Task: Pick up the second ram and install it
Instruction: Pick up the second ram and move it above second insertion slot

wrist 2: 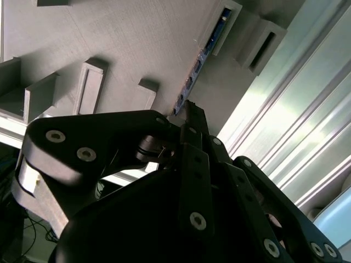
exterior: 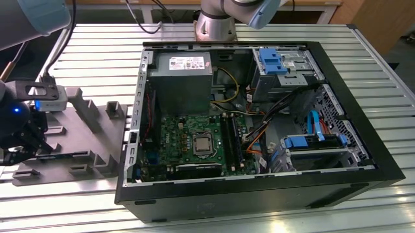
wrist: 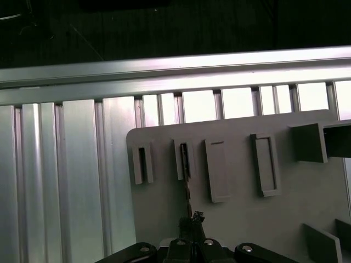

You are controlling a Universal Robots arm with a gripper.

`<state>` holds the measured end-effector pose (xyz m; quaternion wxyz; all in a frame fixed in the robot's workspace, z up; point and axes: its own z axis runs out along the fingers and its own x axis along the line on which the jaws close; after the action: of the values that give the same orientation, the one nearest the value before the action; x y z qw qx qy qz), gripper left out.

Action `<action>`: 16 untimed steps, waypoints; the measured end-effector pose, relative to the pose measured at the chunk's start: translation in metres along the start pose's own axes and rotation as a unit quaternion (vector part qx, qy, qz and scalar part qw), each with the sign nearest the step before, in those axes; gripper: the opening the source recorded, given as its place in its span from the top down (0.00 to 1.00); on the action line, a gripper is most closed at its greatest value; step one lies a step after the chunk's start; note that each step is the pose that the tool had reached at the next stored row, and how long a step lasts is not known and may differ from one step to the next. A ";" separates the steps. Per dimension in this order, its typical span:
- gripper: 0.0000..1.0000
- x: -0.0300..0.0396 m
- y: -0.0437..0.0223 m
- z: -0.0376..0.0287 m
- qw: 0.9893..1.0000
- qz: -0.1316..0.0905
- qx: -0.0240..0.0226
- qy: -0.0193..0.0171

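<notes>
While slotted, second ram [wrist 2: 204, 52] in gripper [wrist 2: 187, 109]

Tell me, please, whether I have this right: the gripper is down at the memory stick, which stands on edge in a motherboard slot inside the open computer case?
Not quite. The memory stick stands on edge in the grey tray, outside the open computer case; the second wrist view shows it. The gripper is down at it.
</notes>
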<state>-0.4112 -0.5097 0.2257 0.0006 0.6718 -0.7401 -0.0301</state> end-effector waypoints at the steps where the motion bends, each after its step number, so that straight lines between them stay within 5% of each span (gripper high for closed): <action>1: 0.89 0.0000 0.0000 0.0003 1.000 0.000 0.000 0.000; 16: 0.89 0.0009 0.0000 0.0035 1.000 0.000 0.000 0.000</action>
<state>-0.4114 -0.5105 0.2222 0.0006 0.6719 -0.7401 -0.0302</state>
